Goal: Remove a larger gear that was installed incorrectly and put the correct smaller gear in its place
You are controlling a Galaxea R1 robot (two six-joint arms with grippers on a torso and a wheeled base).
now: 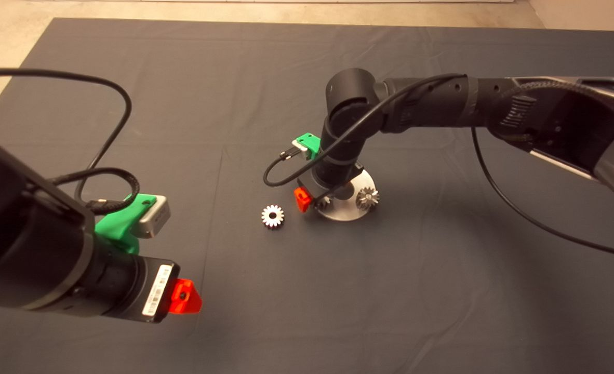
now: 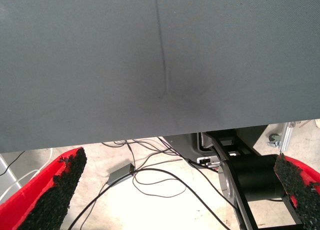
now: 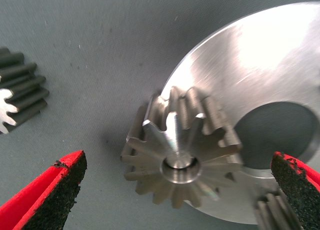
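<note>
A round silver plate (image 1: 344, 212) lies mid-mat. The larger gear (image 3: 180, 150), grey with slanted teeth, sits on a peg at the plate's rim. My right gripper (image 3: 177, 165) hangs just above it, open. One pad stands on each side of the gear and neither touches it. In the head view this gripper (image 1: 320, 201) covers most of the gear, and only one red finger (image 1: 302, 199) shows. The smaller gear (image 1: 272, 215), bright silver with a dark centre hole, lies flat on the mat left of the plate, also visible from the right wrist (image 3: 17, 89). My left gripper (image 1: 185, 296) waits open at the lower left.
Another gear (image 1: 368, 198) sits on the plate's right side, close to the right gripper's far pad (image 3: 295, 185). The plate has a wide hole (image 3: 275, 135) in its middle. A black cable (image 1: 286, 171) loops off the right wrist. Beyond the mat's edge (image 2: 150, 139), the floor carries cables.
</note>
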